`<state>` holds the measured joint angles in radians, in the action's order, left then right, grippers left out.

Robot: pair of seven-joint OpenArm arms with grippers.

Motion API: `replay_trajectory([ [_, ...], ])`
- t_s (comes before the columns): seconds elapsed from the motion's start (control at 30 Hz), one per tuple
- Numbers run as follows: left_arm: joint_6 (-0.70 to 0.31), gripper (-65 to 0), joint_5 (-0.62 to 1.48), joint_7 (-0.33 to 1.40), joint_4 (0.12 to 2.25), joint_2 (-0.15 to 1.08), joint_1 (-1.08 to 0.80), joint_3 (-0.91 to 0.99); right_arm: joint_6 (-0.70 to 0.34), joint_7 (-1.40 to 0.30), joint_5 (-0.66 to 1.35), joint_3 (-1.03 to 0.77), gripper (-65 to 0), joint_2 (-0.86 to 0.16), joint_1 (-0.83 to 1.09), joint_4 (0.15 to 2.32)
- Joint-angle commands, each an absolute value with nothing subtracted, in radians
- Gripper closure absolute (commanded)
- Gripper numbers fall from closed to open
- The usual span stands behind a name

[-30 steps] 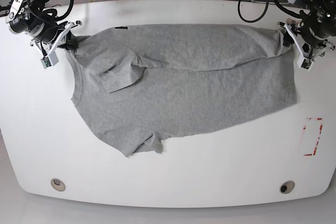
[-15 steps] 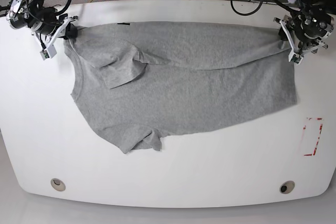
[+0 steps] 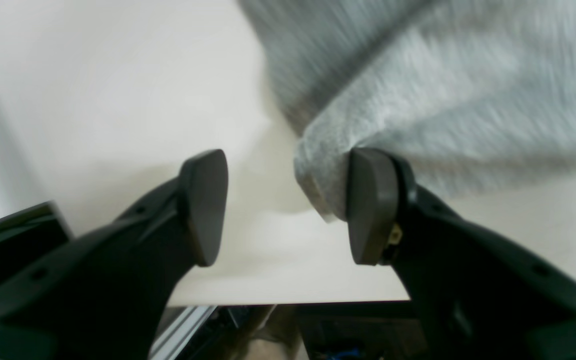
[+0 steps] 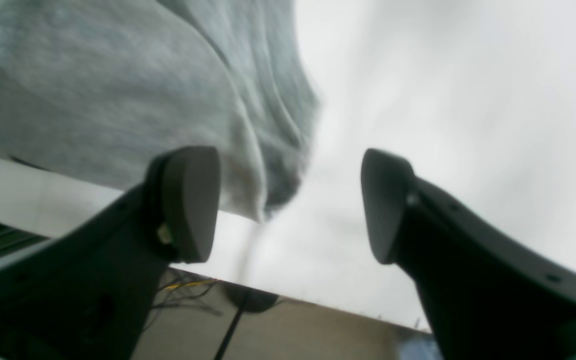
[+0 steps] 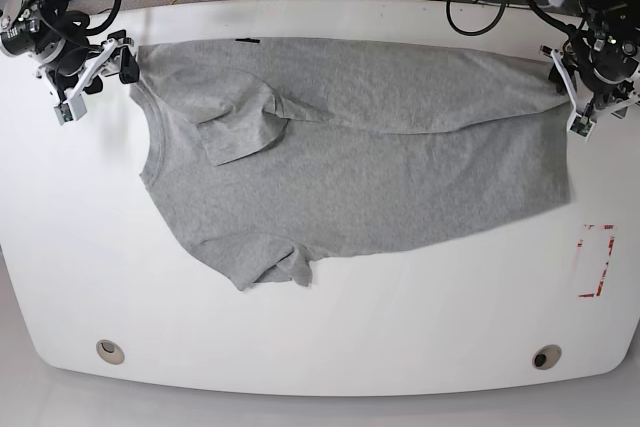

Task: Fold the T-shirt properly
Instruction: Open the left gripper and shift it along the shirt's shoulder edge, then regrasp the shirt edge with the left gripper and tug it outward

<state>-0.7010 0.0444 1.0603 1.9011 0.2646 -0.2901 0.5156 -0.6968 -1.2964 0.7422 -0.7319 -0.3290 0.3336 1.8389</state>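
While the T-shirt (image 5: 350, 152) is lying spread across the upper middle of the white bench (image 5: 330, 337), the first lengthwise fold appears to be finishing: one long edge is lying doubled over the body along the top of the garment, a sleeve is lying folded inward at upper left of centre, and the other sleeve is sticking out at the lower left.

The right end effector (image 4: 288, 205) is sitting at the upper left of the base frame beside the shoulder corner. Its pads are standing well apart, and the cloth is hanging beside one pad rather than between the two, so it is gripping nothing.

The left end effector (image 3: 288, 205) is sitting at the upper right of the base frame at the hem corner. Its pads are likewise standing apart; a fold of cloth is resting against one pad, unclamped as far as the blurred wrist view shows.

Both arms are reaching in from the far corners of the bench, wrists well above the surface.

In my judgement the next move is calling for both end effectors to clear the cloth, then to take hold of the protruding lower sleeve and lower edge for the second fold, without dragging the layer already laid.
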Motion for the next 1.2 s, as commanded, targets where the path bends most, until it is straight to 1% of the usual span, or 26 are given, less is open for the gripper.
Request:
replay_trajectory([
  [0.0, -0.698, -34.4, 0.045, 1.076, 1.960, 0.266, -0.272, 0.522, -0.698, -1.313, 0.746, -0.739, -42.8, -0.308, 0.337, 1.913],
  [0.13, -0.698, -34.4, 0.039, 1.081, 1.960, 0.263, -0.252, 0.532, -0.698, -1.316, 0.743, -0.734, -42.5, -0.271, 0.337, 1.946],
  [0.2, -0.698, -34.4, 0.038, 1.081, 1.959, 0.262, -0.248, 0.526, -0.698, -1.311, 0.731, -0.704, -42.6, -0.259, 0.340, 1.945],
  [0.33, -0.698, -34.4, 0.038, 1.081, 1.949, 0.263, -0.248, 0.529, -0.698, -1.308, 0.638, -0.659, -43.0, -0.242, 0.343, 1.945],
  [0.47, -0.698, -34.9, 0.039, 1.084, 1.948, 0.266, -0.249, 0.533, -0.698, -1.288, 0.501, -0.656, -43.1, -0.188, 0.335, 1.923],
  [0.57, -0.698, -34.9, 0.047, 1.095, 1.952, 0.266, -0.251, 0.549, -0.698, -1.247, 0.472, -0.653, -43.1, -0.179, 0.335, 1.891],
  [0.63, -0.698, -34.9, 0.081, 1.136, 1.954, 0.266, -0.251, 0.582, -0.698, -1.231, 0.473, -0.653, -42.8, -0.179, 0.335, 1.857],
  [0.7, -0.698, -34.9, 0.159, 1.188, 1.954, 0.266, -0.249, 0.630, -0.698, -1.222, 0.472, -0.653, -42.3, -0.182, 0.335, 1.825],
  [0.8, -0.698, -34.9, 0.234, 1.205, 1.954, 0.268, -0.245, 0.711, -0.698, -1.222, 0.472, -0.653, -41.1, -0.183, 0.315, 1.776],
  [0.9, -0.698, -35.0, 0.266, 1.205, 1.949, 0.268, -0.243, 0.745, -0.698, -1.221, 0.473, -0.654, -31.7, -0.183, 0.306, 1.735],
  [1.0, -0.698, -35.0, 0.268, 1.205, 1.949, 0.268, -0.243, 0.742, -0.698, -1.211, 0.473, -0.654, -17.8, -0.185, 0.295, 1.710],
  [1.17, -0.698, -35.0, 0.263, 1.205, 1.945, 0.265, -0.243, 0.720, -0.698, -1.210, 0.469, -0.653, -2.5, -0.185, 0.291, 1.705],
])
